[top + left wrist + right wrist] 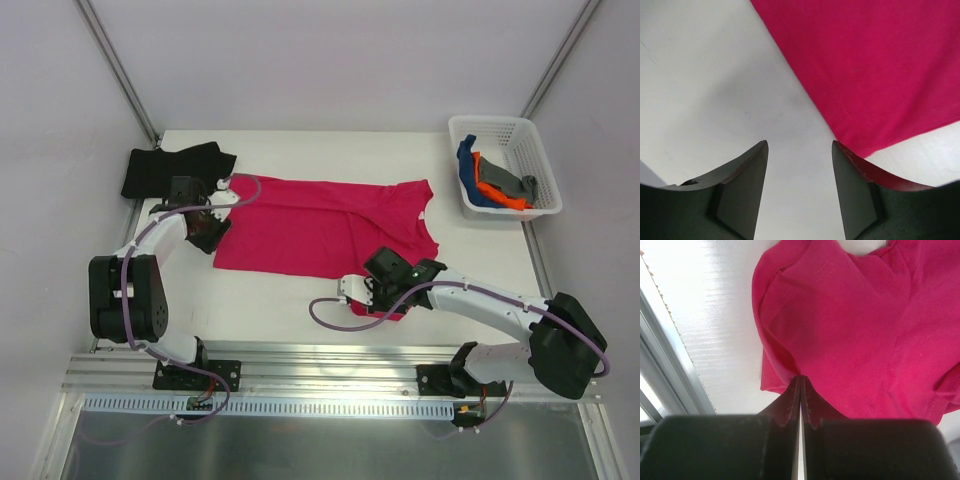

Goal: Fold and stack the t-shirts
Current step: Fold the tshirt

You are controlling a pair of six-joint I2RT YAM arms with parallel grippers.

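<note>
The crimson-pink t-shirt point(320, 225) lies spread across the middle of the table, its neck with a small white label point(424, 213) to the right. My left gripper point(207, 228) is open and empty just off the shirt's left hem; in the left wrist view point(800, 145) the shirt's corner point(880, 65) lies beside the right fingertip. My right gripper point(385, 288) is shut on a fold at the shirt's near right edge; in the right wrist view point(800, 377) it pinches the cloth point(855, 325). A black t-shirt point(175, 170) lies at the back left.
A white lattice basket point(497, 128) at the back right holds blue point(468, 172), orange point(492, 188) and grey point(522, 186) shirts. The table's near edge and metal rail point(330, 372) run just on the near side of the right gripper.
</note>
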